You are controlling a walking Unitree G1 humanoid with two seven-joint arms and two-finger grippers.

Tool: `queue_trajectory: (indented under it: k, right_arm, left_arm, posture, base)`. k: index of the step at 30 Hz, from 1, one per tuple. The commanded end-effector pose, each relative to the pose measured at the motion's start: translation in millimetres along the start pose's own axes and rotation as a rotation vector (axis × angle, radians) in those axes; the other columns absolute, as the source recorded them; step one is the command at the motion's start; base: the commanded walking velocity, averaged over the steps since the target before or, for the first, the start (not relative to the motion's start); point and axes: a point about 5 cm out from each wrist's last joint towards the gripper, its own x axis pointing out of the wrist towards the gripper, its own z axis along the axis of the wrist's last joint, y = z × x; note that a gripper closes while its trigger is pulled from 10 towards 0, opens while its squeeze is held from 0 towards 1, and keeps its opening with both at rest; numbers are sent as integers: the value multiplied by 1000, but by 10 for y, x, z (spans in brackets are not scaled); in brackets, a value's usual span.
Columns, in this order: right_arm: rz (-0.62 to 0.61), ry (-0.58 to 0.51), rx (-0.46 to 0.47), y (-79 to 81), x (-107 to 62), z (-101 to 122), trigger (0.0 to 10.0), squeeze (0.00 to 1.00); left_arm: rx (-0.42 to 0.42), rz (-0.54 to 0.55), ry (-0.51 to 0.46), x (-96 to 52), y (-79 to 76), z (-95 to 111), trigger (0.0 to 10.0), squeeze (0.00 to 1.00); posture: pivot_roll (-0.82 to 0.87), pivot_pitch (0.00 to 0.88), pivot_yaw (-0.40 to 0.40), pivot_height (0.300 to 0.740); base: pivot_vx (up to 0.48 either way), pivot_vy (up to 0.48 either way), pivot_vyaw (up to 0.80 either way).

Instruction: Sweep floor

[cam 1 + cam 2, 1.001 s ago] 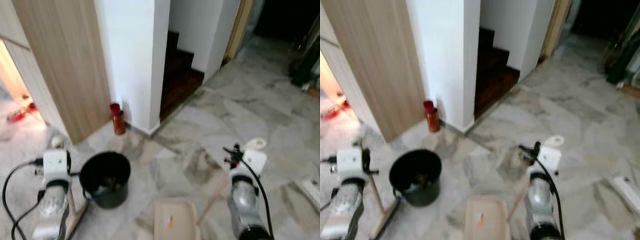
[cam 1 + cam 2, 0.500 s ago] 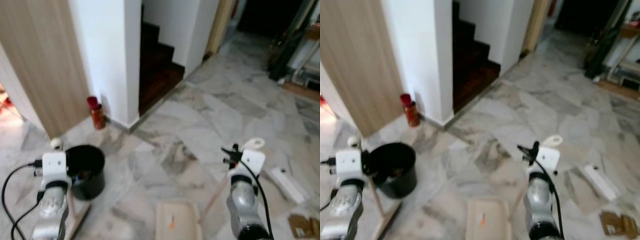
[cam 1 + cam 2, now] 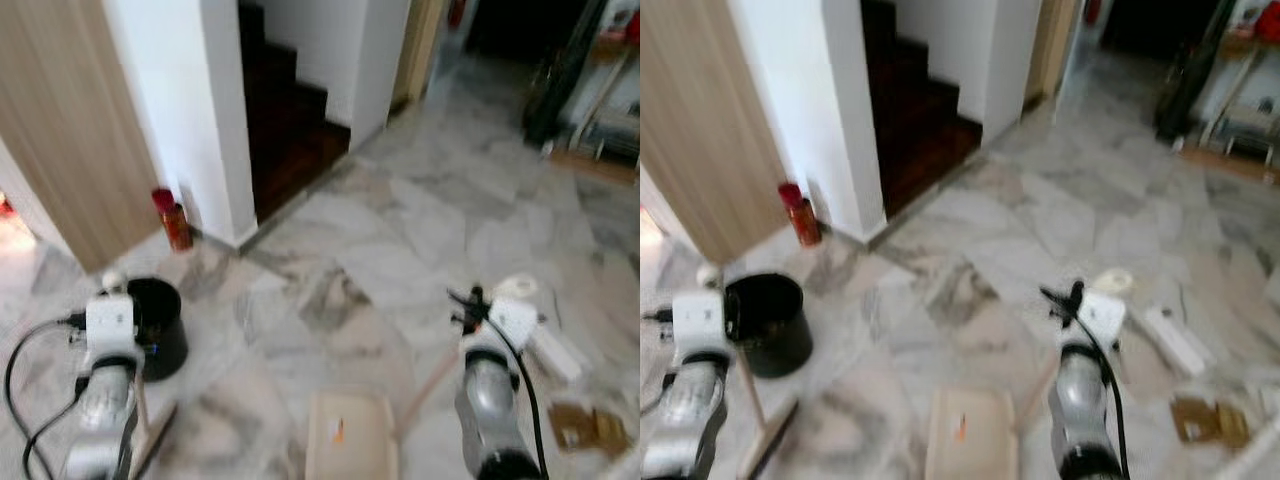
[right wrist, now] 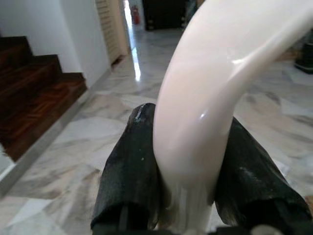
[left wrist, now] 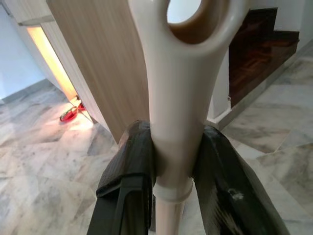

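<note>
The left claw (image 5: pixel 173 181) is clamped on the broom handle (image 5: pixel 178 98) and the right claw (image 4: pixel 188 181) on the dustpan handle (image 4: pixel 215 88), the dustpan (image 3: pixel 350 445) resting on the marble floor (image 3: pixel 400 250) between the arms, with cardboard scraps (image 3: pixel 580 425) lying nearest the right arm.

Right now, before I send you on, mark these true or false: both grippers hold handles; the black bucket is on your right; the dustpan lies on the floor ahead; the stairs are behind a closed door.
Both grippers hold handles: true. The left gripper clamps the broom handle; the right gripper clamps the dustpan handle.
The black bucket is on the right: false, it stands on the left.
The dustpan lies on the marble floor ahead: true.
The stairs are behind a closed door: false, the opening stands open.
</note>
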Motion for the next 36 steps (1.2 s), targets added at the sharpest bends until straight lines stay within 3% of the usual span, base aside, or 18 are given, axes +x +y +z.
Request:
queue_trajectory:
  k: [1,3,10,15,24,36]
  right_arm:
    - [-7,-62,18,2,27,108,10000,0]
    - [-15,-68,18,-28,23,113,10000,0]
    - [-88,-118,17,-289,35,197,10000,0]
    - [-132,-119,-5,-446,17,200,10000,0]
    - [-142,-114,-18,-529,-17,194,10000,0]
    - [-152,-116,-21,-590,-72,202,10000,0]
  left_arm:
    - [9,-9,-37,98,3,93,10000,0]
    - [4,-15,-35,130,-25,101,10000,0]
    - [-30,-116,-35,290,-361,192,10000,0]
    - [-36,-143,-38,323,-438,199,10000,0]
    - [-44,-138,-22,328,-445,142,10000,0]
    - [-76,-193,-47,371,-662,228,10000,0]
  posture:
    - [140,0,0,740]
    - [120,0,4,740]
    - [30,0,33,740]
    - [11,0,32,740]
    - [-30,0,36,740]
    - [-64,0,45,740]
  base:
    - [0,0,0]
    - [0,0,0]
    - [0,0,-107]
    - [0,0,-740]
    - [0,0,-720]
    - [0,0,-718]
